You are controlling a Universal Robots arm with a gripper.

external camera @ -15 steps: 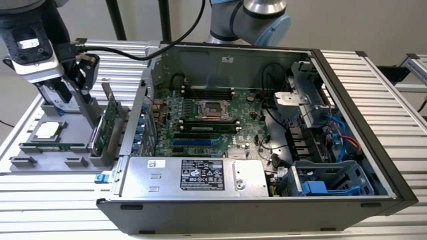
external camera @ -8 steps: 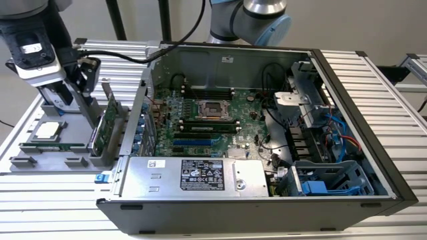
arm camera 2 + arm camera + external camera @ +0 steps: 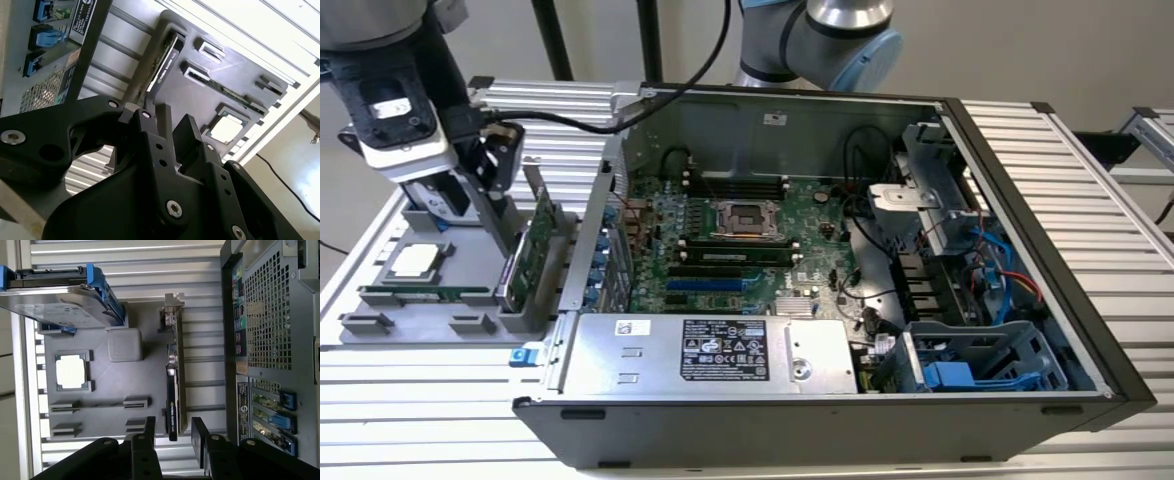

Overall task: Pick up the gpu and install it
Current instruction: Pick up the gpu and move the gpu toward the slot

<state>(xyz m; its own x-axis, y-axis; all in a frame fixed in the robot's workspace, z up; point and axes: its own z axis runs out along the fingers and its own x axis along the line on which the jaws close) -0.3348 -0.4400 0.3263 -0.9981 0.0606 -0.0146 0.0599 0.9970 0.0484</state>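
You see the gpu (image 3: 531, 250) standing on its long edge in a slot of the gray tray (image 3: 414, 322), on the exterior view's left, just beside the open computer case (image 3: 720, 425). It is outside the case, so it is not yet installed.

The gripper (image 3: 491, 195) hangs over the end of the card that is farther from the case front. In the first wrist view its two black fingers (image 3: 150, 432) are clearly apart, and the near end of the gpu (image 3: 174, 390) lies in the gap between them. There is free space on both sides of the card, so the gripper (image 3: 174, 427) has hold of nothing. The second wrist view shows the same: the gripper (image 3: 167, 120) is spread, and the gpu (image 3: 167, 60) is upright in front of it.

On the same tray (image 3: 105, 385) you find a square processor chip (image 3: 70, 372) in its own pocket and a narrow memory stick (image 3: 427, 292) lying near it. A hard drive with a blue frame (image 3: 55, 300) is near the processor chip.
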